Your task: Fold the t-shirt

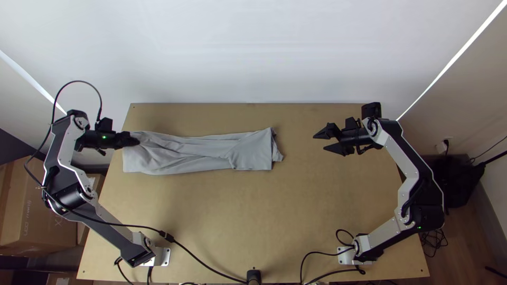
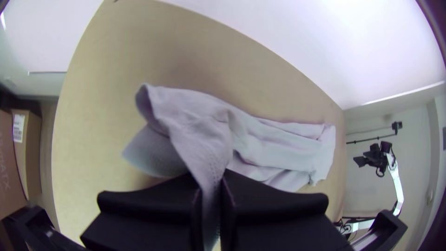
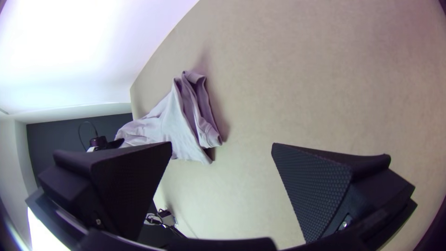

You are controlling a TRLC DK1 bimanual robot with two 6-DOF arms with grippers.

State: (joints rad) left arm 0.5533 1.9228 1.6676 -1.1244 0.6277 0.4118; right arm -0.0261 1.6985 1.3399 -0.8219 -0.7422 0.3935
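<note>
Now, upper left: t-shirt (image 1: 185,153) end pinched by left fingers (image 2: 278,200) | upper right: right fingers (image 3: 311,195) wide open | end should be lifted gently, laid over flat

The t-shirt (image 1: 200,153) lies lengthwise from left to right on the far half of the worktop (image 1: 237,221), its left end in the left gripper (image 1: 133,140). Well apart to its right is the right gripper (image 1: 320,142). Boxes (image 1: 39,211) stand left of the worktop.
</note>
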